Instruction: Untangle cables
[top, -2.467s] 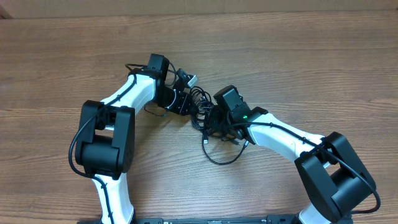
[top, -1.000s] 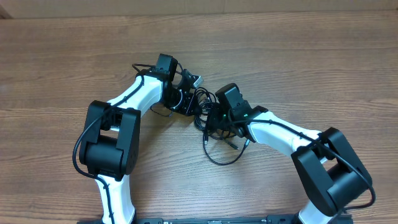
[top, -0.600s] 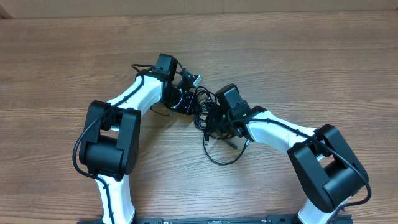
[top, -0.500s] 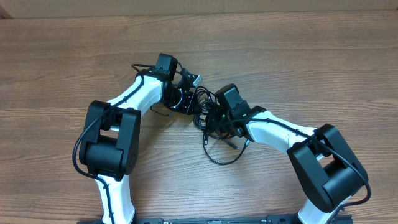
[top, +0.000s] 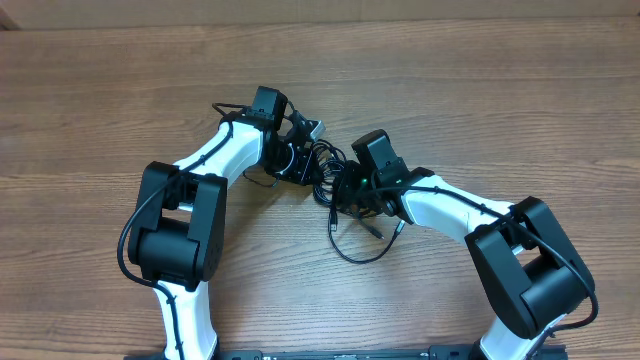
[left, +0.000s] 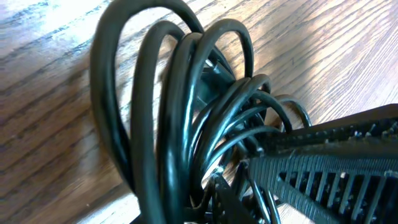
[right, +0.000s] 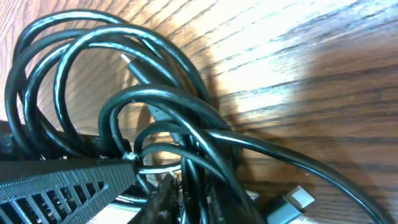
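While the cables (top: 326, 160) run far-to-near (tail loop nearest) between left gripper (top: 303, 168) and right gripper (top: 347, 196), finger closure is unclear.

Site classed as a robotics lab bench. Evidence: 2 white-and-black arms, left arm (top: 215, 150) and right arm (top: 450, 205), stand on a black rail (top: 340, 354) at the near edge of a wood-grain table (top: 520, 100). Thin black cables (top: 322, 160) lie bunched between them. A tan strip (top: 300, 10) borders the far edge.
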